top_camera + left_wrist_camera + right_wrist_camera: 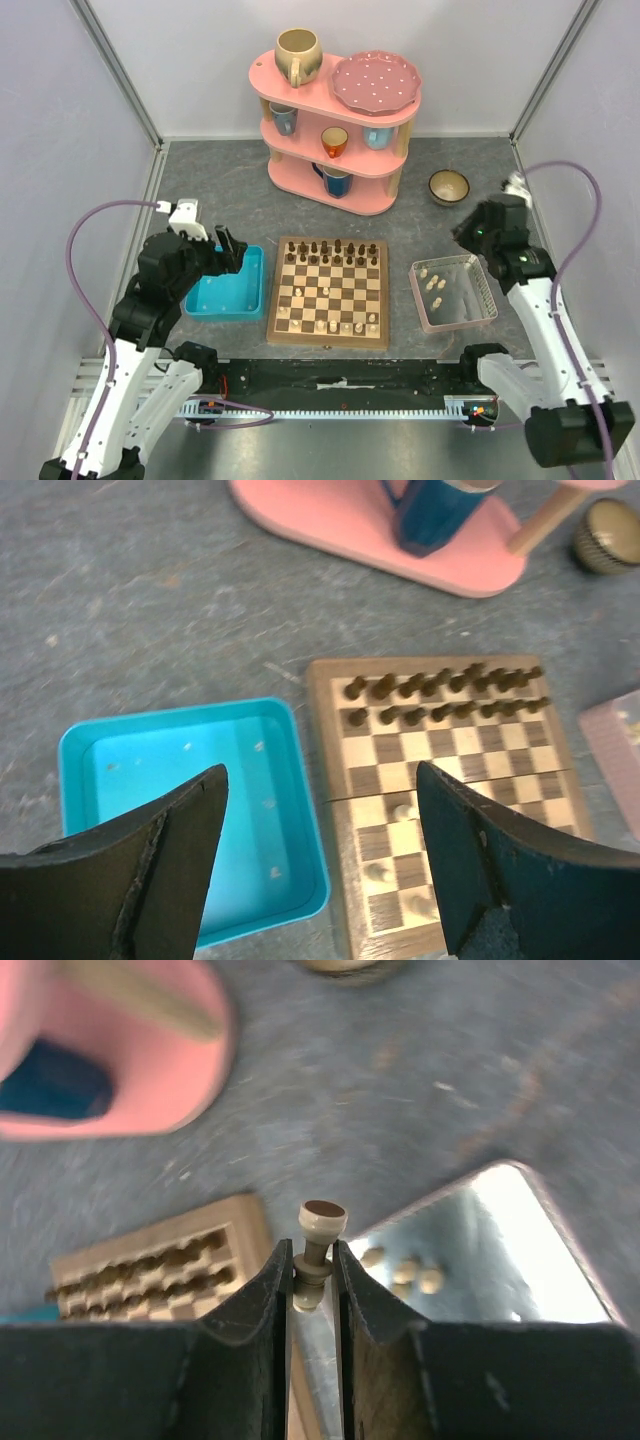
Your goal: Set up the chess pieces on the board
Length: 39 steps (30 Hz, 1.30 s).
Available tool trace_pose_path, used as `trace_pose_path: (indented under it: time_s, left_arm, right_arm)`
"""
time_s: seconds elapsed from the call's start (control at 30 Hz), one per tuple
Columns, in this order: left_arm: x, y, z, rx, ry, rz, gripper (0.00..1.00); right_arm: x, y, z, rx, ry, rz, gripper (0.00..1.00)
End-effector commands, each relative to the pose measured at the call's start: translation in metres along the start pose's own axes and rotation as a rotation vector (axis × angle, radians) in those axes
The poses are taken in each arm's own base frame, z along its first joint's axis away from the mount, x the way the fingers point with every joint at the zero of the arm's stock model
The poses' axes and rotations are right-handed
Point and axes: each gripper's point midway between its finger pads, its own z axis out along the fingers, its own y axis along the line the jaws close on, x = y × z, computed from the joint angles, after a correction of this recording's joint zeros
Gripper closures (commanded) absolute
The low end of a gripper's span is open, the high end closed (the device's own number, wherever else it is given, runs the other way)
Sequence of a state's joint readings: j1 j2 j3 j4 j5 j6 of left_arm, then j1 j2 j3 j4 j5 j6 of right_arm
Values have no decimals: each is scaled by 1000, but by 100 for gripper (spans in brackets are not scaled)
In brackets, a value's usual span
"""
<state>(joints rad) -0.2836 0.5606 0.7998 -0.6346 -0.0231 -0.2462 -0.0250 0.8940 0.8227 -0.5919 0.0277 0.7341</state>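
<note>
- Board (328,292) lies in the middle of the surface (220,190). Dark chessmen (330,250) fill its far rows, and a few cream chess pieces (334,326) stand on its near rows.
- Clear tray (468,300), just to its right, holds more of them.
- Left pincer (320,775) hangs over the turquoise tray (150,790), jaws apart and empty.
- Right pincer (312,1260) is clamped on one cream piece (322,1222), aloft by the clear tray.
- Best carried base-first to a free near-row square, centred, clear of neighbours, and released only once seated.
</note>
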Motion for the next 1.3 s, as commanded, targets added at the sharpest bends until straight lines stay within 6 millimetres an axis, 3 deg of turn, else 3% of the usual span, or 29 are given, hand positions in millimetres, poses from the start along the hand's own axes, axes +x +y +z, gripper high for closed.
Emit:
trace_pose_path:
  time_s: [0.0, 0.03, 0.1, 0.13, 0.2, 0.23, 0.3, 0.33, 0.37, 0.43, 0.47, 0.67, 0.83, 1.27]
  left_arm:
    - [-42, -52, -9, 231, -20, -40, 18]
    - [-43, -57, -8, 258, -5, -50, 19]
    - [-45, -74, -6, 334, 38, -84, 20]
    - [-47, -79, -6, 360, 41, -94, 21]
    - [-48, -93, -12, 435, 69, -133, 22]
    - [-48, -102, -16, 482, 89, -164, 23]
    - [-51, -112, -22, 536, 90, -192, 24]
    - [-52, -119, -29, 580, 103, -220, 25]
    - [-52, -122, -33, 601, 103, -231, 25]
    - [-49, -128, -41, 640, 118, -265, 26]
    - [-48, -129, -43, 646, 122, -281, 26]
    - [-45, -141, -52, 736, 113, -469, 26]
    - [-40, -141, -43, 711, 116, -514, 26]
    - [-32, -159, -39, 710, 164, -530, 33]
  right_arm:
    - [-17, 72, -25, -68, -87, -292, 100]
    - [5, 98, -33, -128, -57, -369, 100]
    - [15, 128, -37, -160, -57, -433, 100]
    - [38, 153, -48, -233, -39, -508, 100]
    - [63, 183, -57, -316, -23, -610, 100]
    - [89, 207, -71, -421, -9, -705, 100]
    - [117, 225, -85, -550, 24, -782, 100]
    - [134, 242, -104, -672, 41, -788, 100]
    - [147, 244, -107, -724, 57, -815, 100]
    - [159, 260, -133, -872, 56, -808, 100]
    - [165, 260, -136, -904, 58, -821, 100]
    - [188, 281, -171, -1118, 99, -812, 100]
    - [200, 297, -191, -1194, 95, -807, 100]
    - [197, 331, -218, -1278, 17, -760, 100]
